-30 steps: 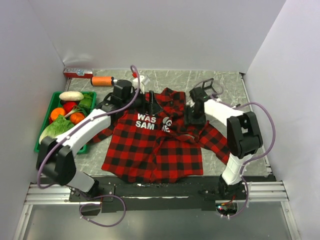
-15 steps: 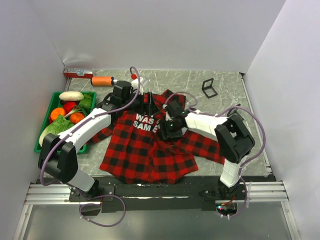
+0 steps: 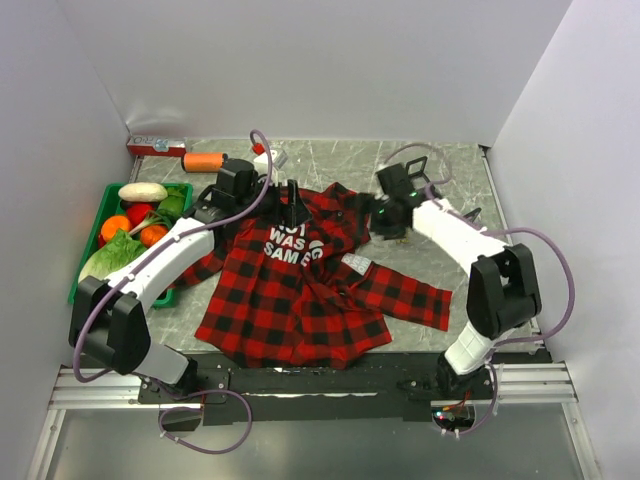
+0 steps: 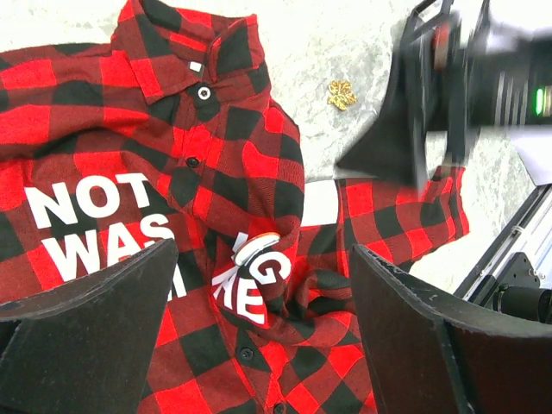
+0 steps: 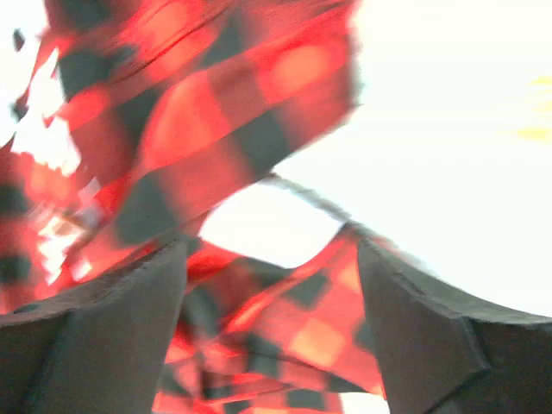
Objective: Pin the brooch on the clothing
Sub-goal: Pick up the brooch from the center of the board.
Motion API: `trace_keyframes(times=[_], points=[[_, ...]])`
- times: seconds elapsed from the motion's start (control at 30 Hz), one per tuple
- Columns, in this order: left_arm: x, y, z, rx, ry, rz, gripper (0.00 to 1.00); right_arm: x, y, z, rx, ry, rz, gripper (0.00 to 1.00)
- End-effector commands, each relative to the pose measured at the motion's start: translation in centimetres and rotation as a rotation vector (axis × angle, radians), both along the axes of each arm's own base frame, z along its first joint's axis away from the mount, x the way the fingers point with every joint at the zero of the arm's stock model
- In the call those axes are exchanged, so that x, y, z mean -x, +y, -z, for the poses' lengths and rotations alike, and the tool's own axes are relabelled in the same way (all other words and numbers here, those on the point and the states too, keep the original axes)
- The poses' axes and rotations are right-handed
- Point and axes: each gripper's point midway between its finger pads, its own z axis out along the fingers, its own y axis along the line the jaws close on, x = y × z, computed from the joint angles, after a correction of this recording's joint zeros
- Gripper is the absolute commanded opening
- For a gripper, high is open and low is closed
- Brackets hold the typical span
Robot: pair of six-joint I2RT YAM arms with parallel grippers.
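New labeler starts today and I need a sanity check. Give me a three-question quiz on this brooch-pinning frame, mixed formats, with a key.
1. True or false: the brooch is already pinned on the plaid shirt.
2. The tray of vegetables is: A) blue B) green C) white
3. Short answer: what do the left end effector and the right end effector hold?

Key
1. False: it lies on the bare table beside the collar.
2. B
3. Nothing: both stand open.
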Motion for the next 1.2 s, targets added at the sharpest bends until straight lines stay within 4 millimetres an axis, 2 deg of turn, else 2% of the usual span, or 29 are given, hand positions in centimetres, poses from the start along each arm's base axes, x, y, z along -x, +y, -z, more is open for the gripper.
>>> trace_keyframes(times=[0.0, 0.03, 0.07, 0.1, 0.17, 0.23, 0.37, 0.6, 0.7, 0.93, 1.17], points=[[0.2, 0.3, -1.6, 0.002, -0.059, 0.004, 0.87, -2.8, -6.0, 0.5, 0.157, 0.029, 0.113, 0.88], [0.3, 0.2, -1.6, 0.004, -0.056, 0.007, 0.87, -2.7, -6.8, 0.9, 0.197, 0.058, 0.117, 0.89], [0.3, 0.2, -1.5, 0.003, -0.055, 0.009, 0.87, -3.7, -7.5, 0.7, 0.231, 0.044, 0.136, 0.90], [0.3, 0.2, -1.7, 0.006, -0.059, 0.010, 0.87, -4.0, -7.9, 1.8, 0.253, 0.071, 0.143, 0.90], [0.4, 0.2, -1.8, 0.008, -0.060, 0.010, 0.87, -5.0, -8.8, 2.1, 0.278, 0.075, 0.177, 0.91], [0.5, 0.3, -1.9, 0.010, -0.062, 0.011, 0.88, -5.5, -9.6, 3.2, 0.303, 0.104, 0.214, 0.91], [0.6, 0.2, -2.0, 0.012, -0.061, 0.019, 0.88, -6.5, -10.5, 4.2, 0.306, 0.129, 0.261, 0.91], [0.8, 0.1, -2.3, 0.020, -0.062, 0.029, 0.88, -6.9, -11.8, 6.4, 0.319, 0.199, 0.282, 0.91], [0.9, 0.0, -2.3, 0.023, -0.059, 0.034, 0.88, -7.4, -12.4, 6.4, 0.305, 0.200, 0.294, 0.90], [1.0, -0.2, -2.5, 0.033, -0.059, 0.046, 0.89, -8.5, -13.3, 7.2, 0.354, 0.216, 0.111, 0.90], [1.1, -0.5, -2.1, 0.042, -0.043, 0.059, 0.89, -8.6, -12.8, 7.9, 0.339, 0.195, -0.089, 0.90]])
